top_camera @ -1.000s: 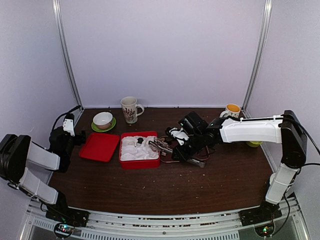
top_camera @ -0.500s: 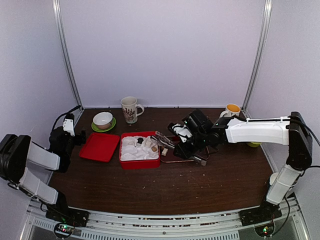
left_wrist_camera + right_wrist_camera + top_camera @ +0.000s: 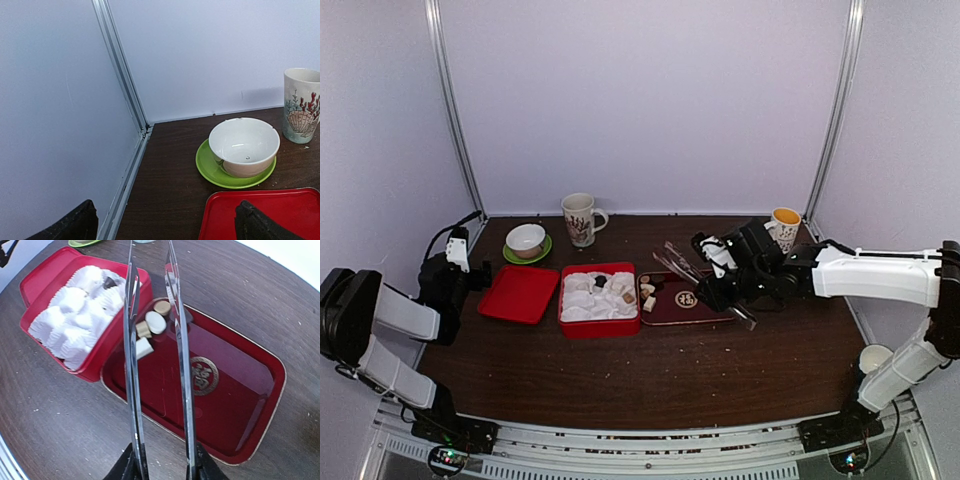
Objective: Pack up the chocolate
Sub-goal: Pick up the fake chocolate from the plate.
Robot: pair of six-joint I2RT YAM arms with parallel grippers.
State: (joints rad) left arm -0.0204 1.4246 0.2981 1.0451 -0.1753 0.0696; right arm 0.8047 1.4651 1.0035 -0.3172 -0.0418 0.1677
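The right tool (image 3: 665, 254) ends in two long, thin metal blades. They stand apart with nothing pinched between them. In the right wrist view they run up the middle of the frame, over one corner of a dark red tray (image 3: 240, 390) with a gold emblem. How high they hang above it I cannot tell.

In that corner, at the tray's upper left, lie five chocolate pieces (image 3: 155, 322): a brown round, a cream round, a dark round, a tan cube and a white cube. They sit close together, just beside the wall of the red box (image 3: 107, 347). The box's white insert (image 3: 70, 322) holds one dark piece (image 3: 109, 282) near the top of the frame.

In the top view a red lid (image 3: 520, 293) lies flat just left of the box on the tabletop (image 3: 650, 380). At the far left the left tool (image 3: 165, 226) is spread wide and empty. It faces a white bowl (image 3: 244, 147) on a green saucer (image 3: 207, 169), with a shell mug (image 3: 302, 105) to their right. A yellow cup (image 3: 785, 220) stands at the tabletop's upper right.
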